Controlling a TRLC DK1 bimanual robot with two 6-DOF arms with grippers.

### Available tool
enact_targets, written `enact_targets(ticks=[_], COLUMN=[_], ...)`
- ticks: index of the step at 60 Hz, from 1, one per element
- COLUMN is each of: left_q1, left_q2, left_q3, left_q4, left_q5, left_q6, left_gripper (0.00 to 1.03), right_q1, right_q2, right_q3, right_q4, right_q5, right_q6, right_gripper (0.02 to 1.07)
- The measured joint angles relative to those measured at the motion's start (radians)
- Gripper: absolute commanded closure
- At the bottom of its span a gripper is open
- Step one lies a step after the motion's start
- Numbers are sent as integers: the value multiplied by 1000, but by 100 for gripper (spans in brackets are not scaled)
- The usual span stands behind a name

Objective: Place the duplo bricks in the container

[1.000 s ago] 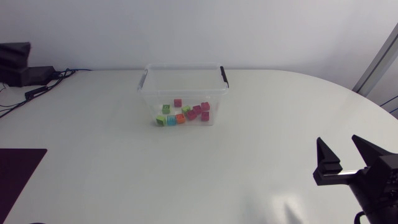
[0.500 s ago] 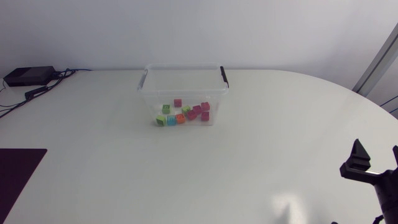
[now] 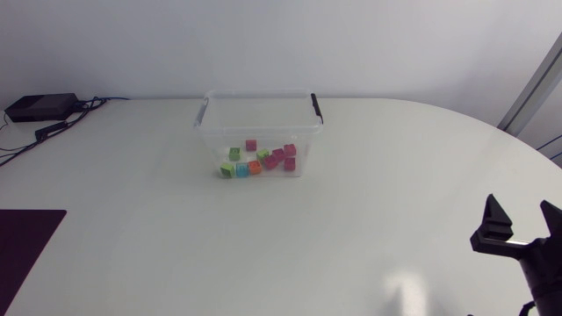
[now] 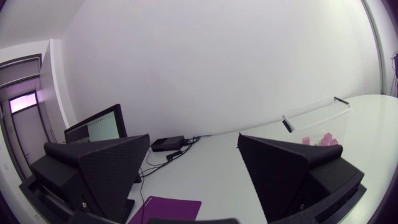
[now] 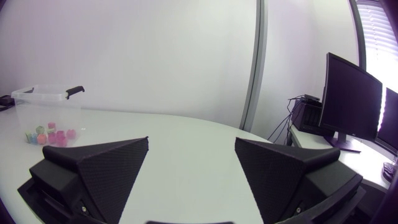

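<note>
Several duplo bricks [image 3: 259, 161], green, blue, orange and pink, lie on the floor of the clear container [image 3: 258, 110]; the container stands upright on the white table [image 3: 176, 228] toward 12 o'clock in the head view, with a black handle at each end; right gripper [image 3: 521, 212] sits near the table's 4 o'clock edge, well apart from the container, fingers spread and empty; left gripper [image 4: 193, 138] shows only in its own wrist view, fingers likewise spread, the container ahead at about 2 o'clock; dark purple mat [image 3: 26, 246] lies at 8 o'clock.
</note>
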Motion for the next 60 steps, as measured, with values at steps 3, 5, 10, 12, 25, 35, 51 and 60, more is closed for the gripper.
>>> enact_targets(ticks=[3,5,10,12,25,35,51,60], left_q1=[2,6,31,47,50,-19,-15,-7], left_q2=[-6,-13,-39,-48,-56,-56,-56,-56], left_q3=[-18,-31,-50,-51,-106,-249,-383,-458], left_q4=[-2,-14,-60,-72,34,188,322,388], left_q5=[0,4,40,58,91,144,215,253], left_q6=[-4,-8,-31,-35,-50,-44,-94,-140], left_gripper=[4,4,4,4,4,4,4,4], right_q1=[17,35,92,113,146,153,195,218], right_q2=[0,0,0,0,0,0,0,0], right_q3=[0,0,0,0,0,0,0,0], right_q4=[0,0,0,0,0,0,0,0], right_q5=[0,0,0,0,0,0,1,5], right_q6=[0,0,0,0,0,0,9,20], right_gripper=[6,6,6,6,6,6,6,6])
